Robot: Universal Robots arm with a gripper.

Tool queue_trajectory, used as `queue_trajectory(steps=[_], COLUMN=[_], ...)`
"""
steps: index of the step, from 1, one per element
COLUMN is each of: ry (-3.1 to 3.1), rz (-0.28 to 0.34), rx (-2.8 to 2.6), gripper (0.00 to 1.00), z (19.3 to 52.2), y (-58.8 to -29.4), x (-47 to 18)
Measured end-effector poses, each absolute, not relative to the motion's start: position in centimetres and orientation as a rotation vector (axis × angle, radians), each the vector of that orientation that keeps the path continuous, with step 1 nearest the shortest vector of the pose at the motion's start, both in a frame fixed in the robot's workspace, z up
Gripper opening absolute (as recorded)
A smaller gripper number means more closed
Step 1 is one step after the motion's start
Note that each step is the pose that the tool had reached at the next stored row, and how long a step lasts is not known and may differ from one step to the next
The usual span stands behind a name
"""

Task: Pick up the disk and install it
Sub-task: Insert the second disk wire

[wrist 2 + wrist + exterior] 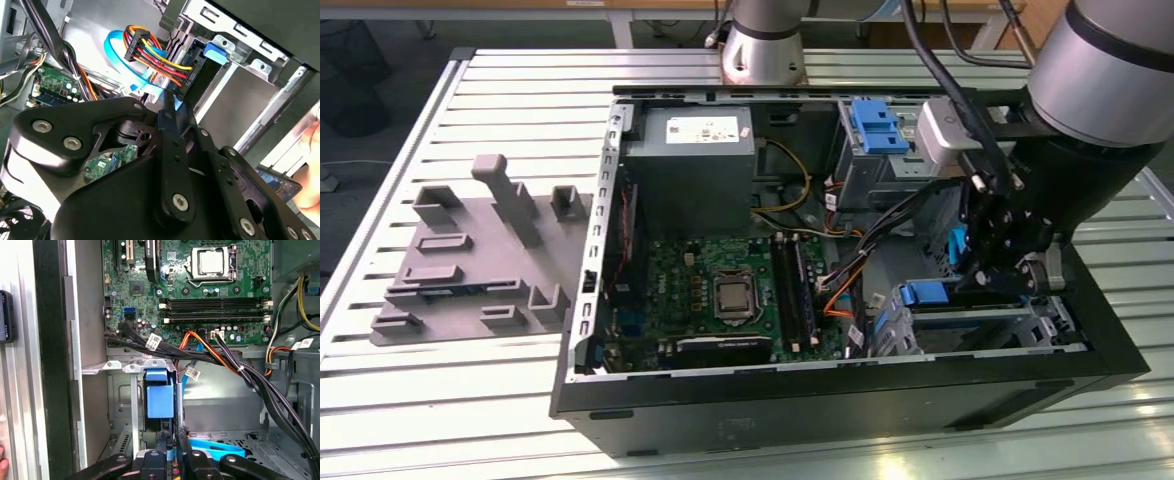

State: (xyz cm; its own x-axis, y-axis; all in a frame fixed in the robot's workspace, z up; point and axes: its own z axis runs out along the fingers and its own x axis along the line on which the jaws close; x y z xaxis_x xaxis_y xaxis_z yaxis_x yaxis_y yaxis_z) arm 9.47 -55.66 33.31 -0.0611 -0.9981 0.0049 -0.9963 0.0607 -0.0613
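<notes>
In the exterior view my gripper (974, 275) is down inside the open computer case (854, 400), at the drive cage (974, 325) on that view's right. It is shut on the disk (955, 250), which stands on edge between the fingers. The first wrist view shows the disk (160, 400) edge-on: a blue carrier frame with a thin silver edge beside it, running from my gripper (170, 442) into the cage's slot (125, 410). My gripper's black linkage (172, 107) covers most of the second wrist view, where a blue tab (218, 50) sits on the cage.
Power and data cables (225, 360) cross the case just beyond the cage, beside the motherboard (720, 290). A blue bracket (874, 125) sits at the case's far side. A grey fixture block (467, 260) lies on the slatted table. A person's hand (307, 170) is near the case wall.
</notes>
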Motion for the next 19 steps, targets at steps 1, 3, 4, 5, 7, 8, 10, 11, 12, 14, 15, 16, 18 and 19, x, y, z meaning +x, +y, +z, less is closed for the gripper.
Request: queue_trajectory(steps=[1,3,4,5,7,8,10,11,12,14,15,16,18,19], ry=[2.260,2.260,2.260,2.260,2.259,2.259,2.260,2.260,2.260,2.260,2.260,2.260,2.260,2.260], rz=[-0.075,-0.075,-0.075,-0.075,-0.074,-0.074,-0.075,-0.075,-0.075,-0.075,-0.075,-0.075,-0.074,-0.075], rx=[-2.126,-2.126,-2.126,-2.126,-2.126,-2.126,-2.126,-2.126,-2.126,-2.126,-2.126,-2.126,-2.126,-2.126], gripper=[0.24,0.24,0.24,0.24,0.22,0.16,0.11,0.11,0.11,0.11,0.11,0.11,0.11,0.11], z=[33.53,33.92,34.06,34.16,34.19,34.19,34.21,34.21,34.22,34.22,34.22,34.23,34.23,34.23], y=[-55.66,-55.66,-55.66,-55.66,-55.66,-55.66,-55.66,-55.66,-55.66,-55.66,-55.66,-55.66,-55.66,-55.66], x=[9.47,9.47,9.47,9.47,9.47,9.47,9.47,9.47,9.47,9.47,9.47,9.47,9.47,9.47])
